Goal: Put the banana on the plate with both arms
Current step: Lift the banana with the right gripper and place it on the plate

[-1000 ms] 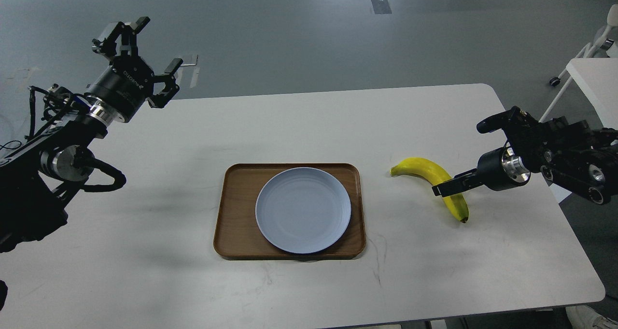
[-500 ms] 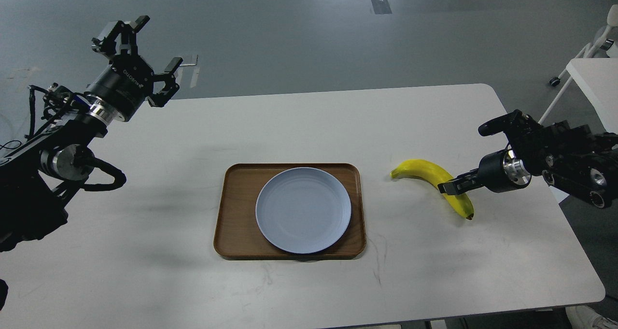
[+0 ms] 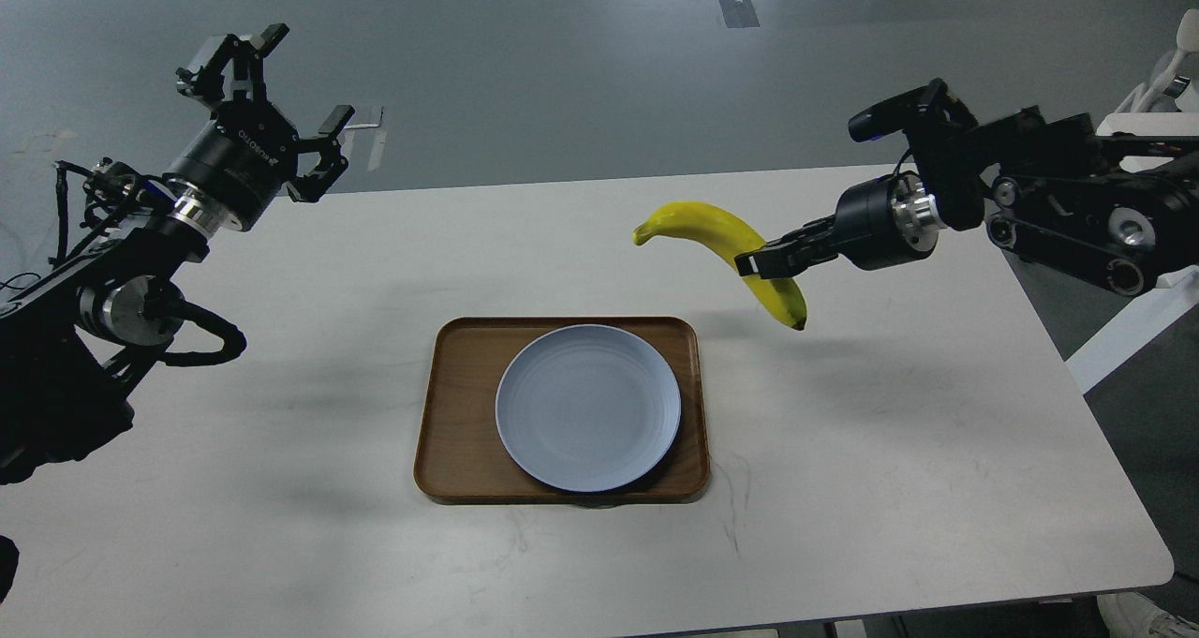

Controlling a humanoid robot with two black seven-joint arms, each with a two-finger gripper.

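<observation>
White table carries a brown tray, and the plate lies inside the tray, bare.

Change noted: a second ago the banana lay on the table right of the tray with the right gripper closing around its middle. It is now lifted clear, its shadow lying on the table beneath, and has been carried leftward toward the tray. Judgement: the pick is complete and transport is under way; the drop onto the plate remains.

Left gripper is raised over the far left corner, well apart from everything, its fingers spread wide and holding nothing. Its pose is almost unchanged.

Right gripper fingers are clamped on the banana at about mid-length, slightly toward the dark tip.

Banana position: airborne, beyond the tray's far right corner, not yet over the plate. Its long axis runs diagonally across the fingers. The stem end extends left of the fingers and upward in the view; the dark tip hangs below and right of them, nearer the robot. The curve arches upward. The plate lies below and left of the fingers.
</observation>
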